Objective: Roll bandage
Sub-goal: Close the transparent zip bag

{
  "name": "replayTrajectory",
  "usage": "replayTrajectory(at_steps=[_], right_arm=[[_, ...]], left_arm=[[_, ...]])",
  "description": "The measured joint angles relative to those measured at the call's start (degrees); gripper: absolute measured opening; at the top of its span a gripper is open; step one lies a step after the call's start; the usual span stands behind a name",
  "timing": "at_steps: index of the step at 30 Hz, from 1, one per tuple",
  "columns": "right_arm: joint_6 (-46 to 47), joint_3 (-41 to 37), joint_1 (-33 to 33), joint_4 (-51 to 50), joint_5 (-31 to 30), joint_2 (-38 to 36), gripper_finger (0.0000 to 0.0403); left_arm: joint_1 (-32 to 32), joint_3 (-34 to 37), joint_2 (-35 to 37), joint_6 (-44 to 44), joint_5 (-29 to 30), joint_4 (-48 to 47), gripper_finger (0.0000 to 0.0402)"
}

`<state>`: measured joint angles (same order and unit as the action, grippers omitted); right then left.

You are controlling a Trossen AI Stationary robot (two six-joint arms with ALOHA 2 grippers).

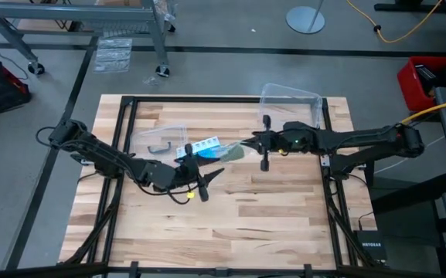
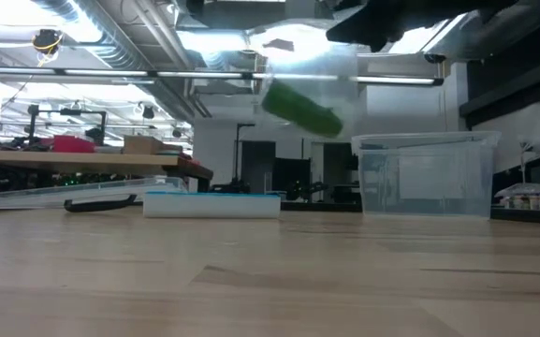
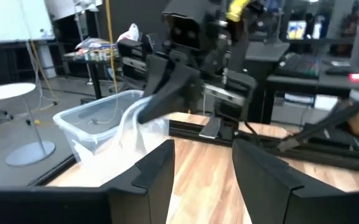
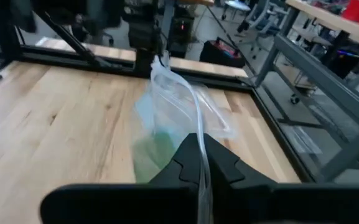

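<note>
The green bandage (image 2: 302, 108) sits inside a small clear plastic bag (image 4: 179, 106) that hangs in the air above the table's middle. My right gripper (image 1: 247, 144) reaches in from the table's right and is shut on that bag. In the high view the bandage (image 1: 235, 154) shows just left of the right fingers. My left gripper (image 1: 211, 177) stands open a little nearer and to the left of the bag, pointing level at it and touching nothing. The left wrist view shows its fingers (image 3: 160, 171) apart, with the bag (image 3: 135, 124) ahead of them. My right gripper pinches the clear bag's thin edge (image 4: 198, 146) between its two shut fingers. It comes from the table's right, slanting slightly down. The bag stretches out ahead of the fingers and hangs clear of the table, with the green bandage (image 4: 157, 152) inside it.
A blue and white pill organizer (image 1: 203, 147) lies on the table left of the bag. A clear plastic box (image 1: 291, 104) stands at the far right. Another clear piece (image 1: 161, 135) with a dark curved object (image 1: 161, 147) lies at the far left. Bare wood (image 1: 269, 216) fills the near half.
</note>
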<state>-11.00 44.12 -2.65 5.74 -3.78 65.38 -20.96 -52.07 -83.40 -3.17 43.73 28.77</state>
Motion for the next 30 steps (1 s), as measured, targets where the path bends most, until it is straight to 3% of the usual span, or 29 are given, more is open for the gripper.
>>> replayTrajectory(at_steps=[7, 15, 25, 30], right_arm=[[0.9, 0.0, 0.0, -6.8, -0.4, -5.0, 0.0004], [4.5, 0.0, 0.0, -7.8, 7.0, -6.3, 0.0003], [5.4, 0.0, 0.0, -7.8, 9.3, -6.3, 0.0004], [5.4, 0.0, 0.0, -7.8, 8.6, -6.3, 0.0005]], left_arm=[[-1.1, 0.0, 0.0, 0.1, 0.0, -6.3, 0.0155], [0.7, 0.0, 0.0, -7.8, 0.0, -16.7, 0.0155], [3.0, 0.1, 0.0, -10.0, -0.1, -15.4, 0.0155], [3.0, 0.1, 0.0, -11.7, -4.3, -15.1, 0.0155]])
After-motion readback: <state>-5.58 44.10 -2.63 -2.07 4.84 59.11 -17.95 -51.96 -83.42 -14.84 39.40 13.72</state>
